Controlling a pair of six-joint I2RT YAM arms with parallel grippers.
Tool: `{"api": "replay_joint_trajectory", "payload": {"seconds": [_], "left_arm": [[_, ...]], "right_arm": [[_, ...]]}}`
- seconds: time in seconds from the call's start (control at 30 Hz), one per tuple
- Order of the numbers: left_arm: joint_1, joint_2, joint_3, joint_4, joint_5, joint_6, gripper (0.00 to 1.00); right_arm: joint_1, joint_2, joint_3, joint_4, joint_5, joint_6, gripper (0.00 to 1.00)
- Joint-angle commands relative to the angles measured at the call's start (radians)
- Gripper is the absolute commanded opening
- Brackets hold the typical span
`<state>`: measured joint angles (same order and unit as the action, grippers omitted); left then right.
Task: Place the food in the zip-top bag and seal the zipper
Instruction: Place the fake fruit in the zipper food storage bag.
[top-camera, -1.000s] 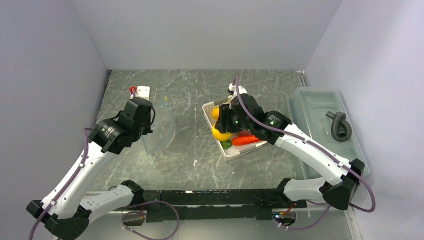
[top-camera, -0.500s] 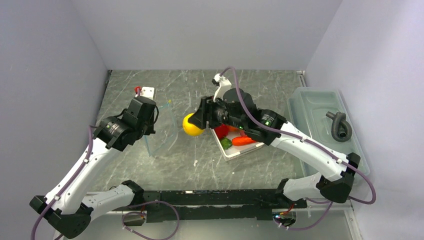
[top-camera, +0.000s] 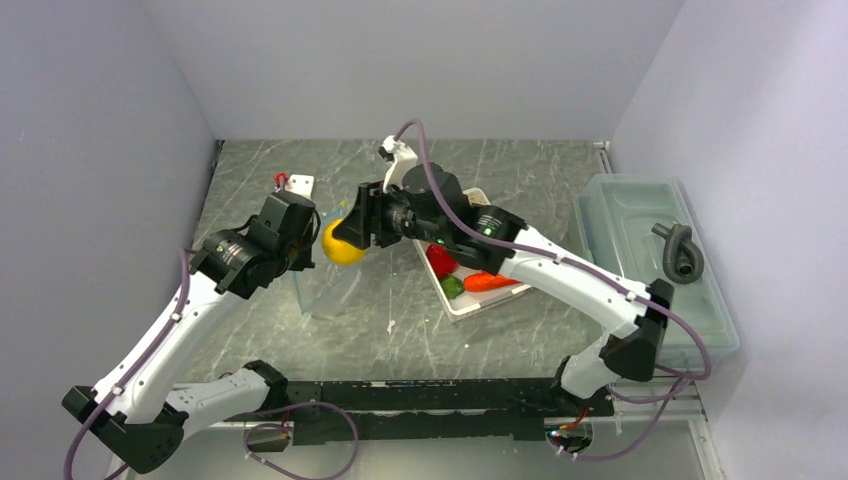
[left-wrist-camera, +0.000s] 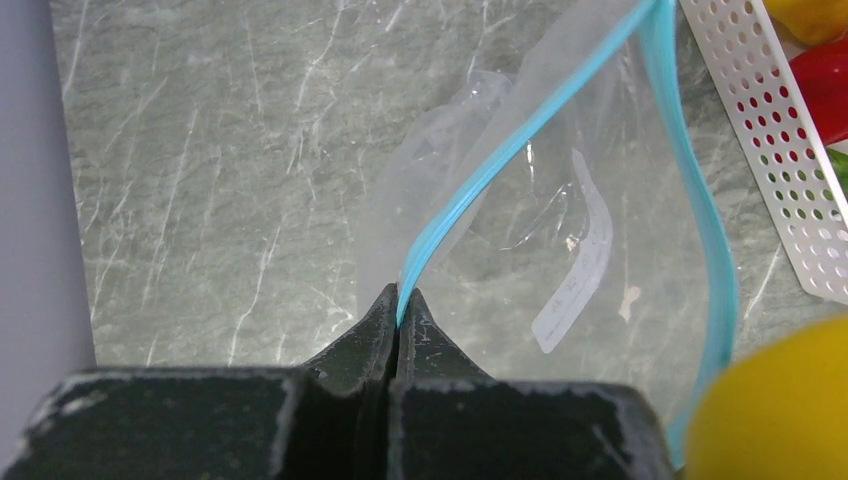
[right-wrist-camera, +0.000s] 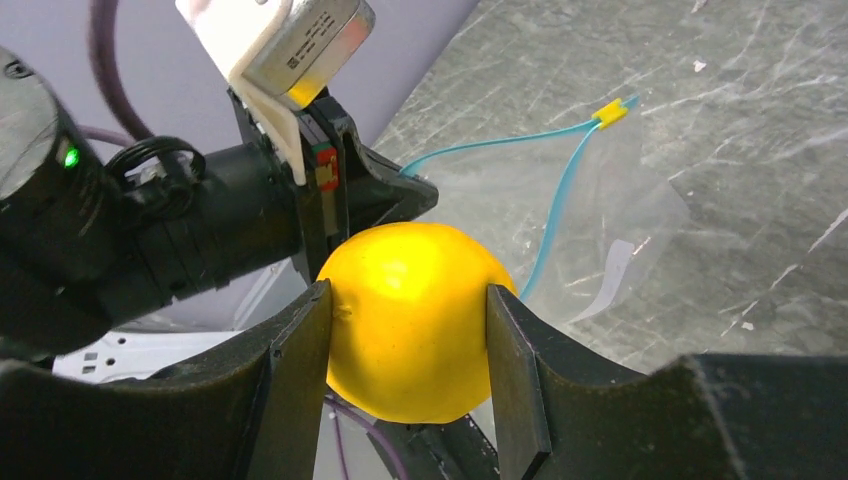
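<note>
while bag (left-wrist-camera: 600, 190) gapes, right gripper (right-wrist-camera: 408, 325) holds lemon (top-camera: 343, 244).

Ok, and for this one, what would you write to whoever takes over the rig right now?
Left gripper: shut on the zipper at one end of the zip-top bag, whose mouth gapes open.
Right gripper: shut on the lemon, held close beside the bag's mouth.
Basket: holds the red pepper, carrot and green piece.
Done: bag opened and lemon picked up; no food visible in the bag yet.
To do: drop the lemon in, bring the rest over, seal the zipper.
</note>
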<state>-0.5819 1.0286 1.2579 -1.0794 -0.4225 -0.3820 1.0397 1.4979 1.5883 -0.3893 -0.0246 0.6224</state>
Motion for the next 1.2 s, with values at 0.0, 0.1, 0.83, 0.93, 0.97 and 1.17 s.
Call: {"api": "replay_joint_trajectory", "payload": {"seconds": [0.0,0.1,0.83,0.93,0.97,1.17], "left_arm": [[0.003,0.007,0.038,0.012,0.035,-0.01,0.0],[0.002,0.009,0.038,0.012,0.042,-0.014,0.0],[0.002,-0.006,0.099,-0.019,0.057,-0.02,0.0],[0.003,-0.014,0.104,-0.017,0.047,-0.024,0.0],[0.004,-0.019,0.106,-0.015,0.047,-0.028,0.0],[0.004,-0.028,0.1,0.013,0.076,-0.039,0.0]], "right_arm": [[0.011,0.059,0.095,0.044,-0.016,-0.001,0.09],[0.012,0.113,0.136,0.016,-0.007,-0.007,0.09],[0.026,0.224,0.102,-0.063,0.084,-0.019,0.09],[0.033,0.225,0.081,-0.076,0.11,-0.027,0.11],[0.036,0.226,0.075,-0.078,0.111,-0.027,0.11],[0.065,0.244,0.058,-0.059,0.091,-0.026,0.19]]}}
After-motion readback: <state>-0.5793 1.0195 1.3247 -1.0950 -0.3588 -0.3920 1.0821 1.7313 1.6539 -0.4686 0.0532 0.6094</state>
